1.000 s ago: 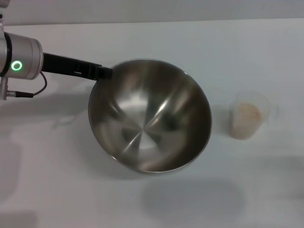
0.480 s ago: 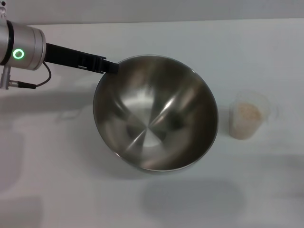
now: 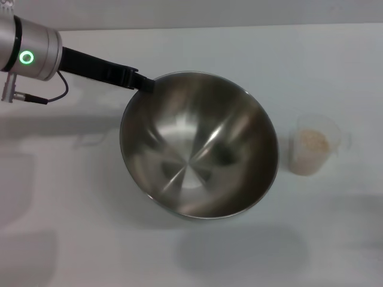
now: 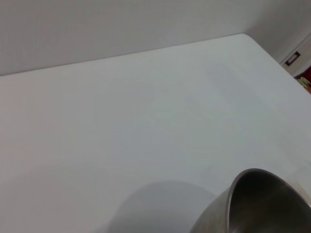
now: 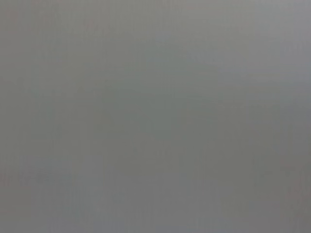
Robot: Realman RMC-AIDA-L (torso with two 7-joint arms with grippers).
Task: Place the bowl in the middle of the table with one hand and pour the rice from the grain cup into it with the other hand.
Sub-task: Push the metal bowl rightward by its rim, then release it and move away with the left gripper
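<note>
The large steel bowl point(image 3: 199, 143) is held tilted above the white table point(image 3: 90, 239), near its middle. My left gripper point(image 3: 142, 84) reaches in from the far left and is shut on the bowl's far-left rim. The bowl's rim also shows in the left wrist view point(image 4: 257, 204). The clear grain cup point(image 3: 312, 144) stands upright on the table to the right of the bowl, apart from it, with pale rice point(image 3: 312, 141) inside. My right gripper is out of view; the right wrist view shows only flat grey.
The table's far edge point(image 3: 239, 25) runs along the back. In the left wrist view the table's corner point(image 4: 245, 35) shows, with the room beyond it.
My left arm has carried the bowl a little to the right, toward the cup. The cup has not moved.
</note>
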